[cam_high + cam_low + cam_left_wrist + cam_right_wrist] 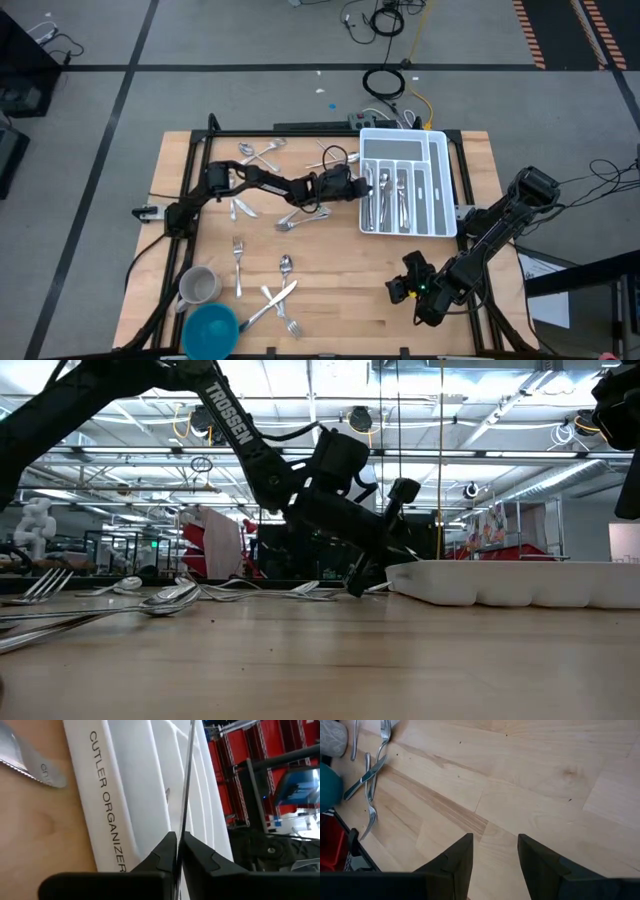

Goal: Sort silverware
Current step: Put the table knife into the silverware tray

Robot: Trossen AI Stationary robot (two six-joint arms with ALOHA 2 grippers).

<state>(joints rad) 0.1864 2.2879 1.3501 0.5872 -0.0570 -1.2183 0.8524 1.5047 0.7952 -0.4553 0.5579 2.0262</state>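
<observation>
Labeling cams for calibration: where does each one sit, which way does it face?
High: overhead, straight down on table; both arms, left gripper at organiser tray.
Low: table height, level across; left arm's gripper beside tray.
Left wrist: past its gripper, pinching a thin utensil over tray.
Right wrist: down past open gripper at bare wood.
Shared: the tray, in high, low, left wrist.

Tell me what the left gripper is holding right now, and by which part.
The left gripper pinches a thin piece of silverware edge-on near one end, over the white tray; which piece cannot be told.
</observation>
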